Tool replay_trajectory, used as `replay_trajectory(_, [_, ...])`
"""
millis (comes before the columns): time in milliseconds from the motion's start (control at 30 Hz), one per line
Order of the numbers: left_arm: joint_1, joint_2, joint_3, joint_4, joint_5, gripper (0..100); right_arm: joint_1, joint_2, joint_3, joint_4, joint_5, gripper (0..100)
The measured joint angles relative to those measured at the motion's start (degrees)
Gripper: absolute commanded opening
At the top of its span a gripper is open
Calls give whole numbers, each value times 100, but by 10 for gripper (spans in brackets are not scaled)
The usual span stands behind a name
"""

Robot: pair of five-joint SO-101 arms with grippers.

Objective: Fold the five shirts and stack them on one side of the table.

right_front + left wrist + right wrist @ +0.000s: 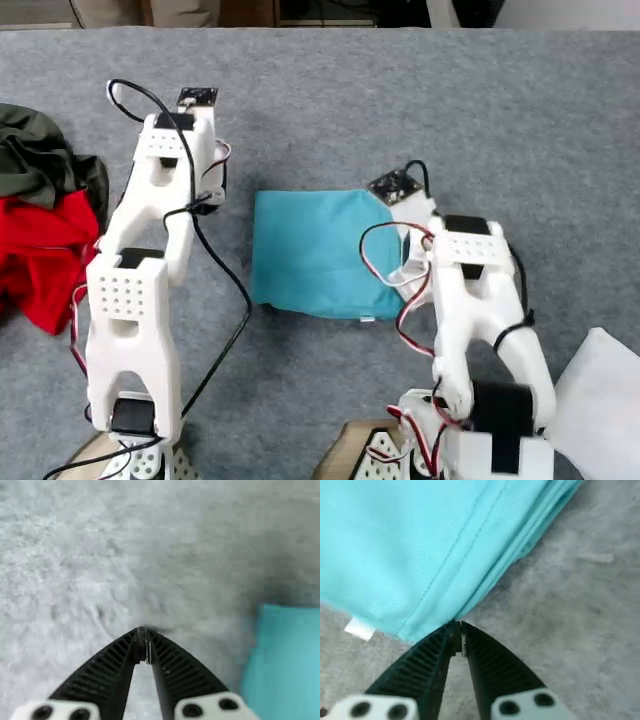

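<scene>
A folded teal shirt (320, 250) lies flat in the middle of the grey table (450, 100). My right gripper (459, 630) is shut, its tips touching the table right at the folded edge of the teal shirt (420, 545); I see no cloth between the fingers. My left gripper (142, 636) is also shut, moving low over bare grey table a little off the teal shirt (285, 665). In the high view the left arm (165, 200) stands left of the shirt and the right arm (470, 280) at its right edge.
A crumpled red shirt (40, 255) and a dark green shirt (40, 155) are piled at the table's left edge. A white cloth (600, 400) lies at the front right corner. The table's far strip is bare grey surface.
</scene>
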Motion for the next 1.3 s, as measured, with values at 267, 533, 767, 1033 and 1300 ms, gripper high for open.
replay_trajectory(267, [897, -360, -1582, 1152, 62, 19, 0, -774, -826, 114, 0, 5])
replay_trajectory(533, [1213, 369, -1705, 1143, 765, 19, -264, 519, -1248, -1055, 0, 5])
replay_trajectory(767, [1204, 1152, -1705, 1002, 800, 19, -290, 2549, -2136, -1345, 0, 5])
replay_trajectory(1033, [1169, 1284, -1934, 967, 756, 19, 229, 3121, -2708, -879, 0, 5])
replay_trajectory(1300, [1169, 1284, -2963, 1591, 440, 19, 70, 1767, -2708, 220, 0, 5])
